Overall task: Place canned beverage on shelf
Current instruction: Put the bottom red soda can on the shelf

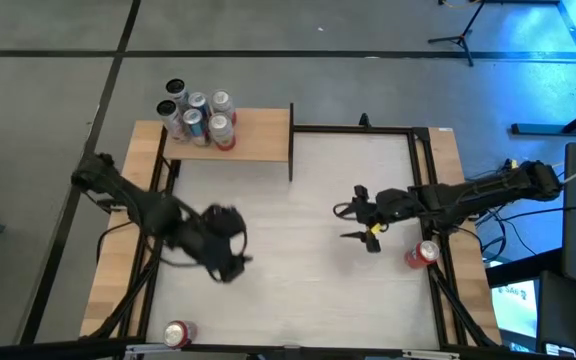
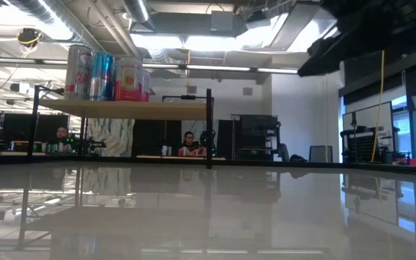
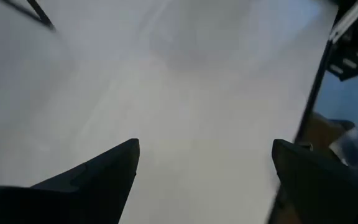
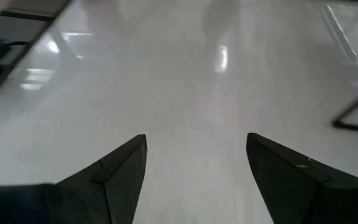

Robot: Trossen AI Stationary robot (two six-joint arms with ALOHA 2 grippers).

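The shelf (image 1: 253, 135) serves as the landmark here. Going left to right: six cans (image 1: 198, 115) stand clustered on the shelf's left end, upright and touching one another, and the low view shows them as a tight row at that end (image 2: 107, 74). The rest of the board is bare.

Below and left of the shelf, the left gripper (image 1: 230, 262) hangs over the white table (image 1: 298, 220). Its fingers (image 3: 114, 165) are spread wide with nothing between them, only bare tabletop. Farther from the shelf, at the table's near left edge, a red can (image 1: 177, 333) stands upright.

Right of the shelf and lower, the right gripper (image 1: 360, 225) hovers over the table, fingers (image 4: 126, 162) parted and empty. Just beyond it, against the table's right rail, a second red can (image 1: 423, 254) stands upright.

Risks, as I judge them: both loose cans stand upright, so a closing grip may knock them over or off the near edge. The one by the rail leaves little room for a finger on that side. Setting a new can close to the cluster could knock the standing ones over. The shelf's black upright post (image 1: 291, 142) could catch an arm on approach.
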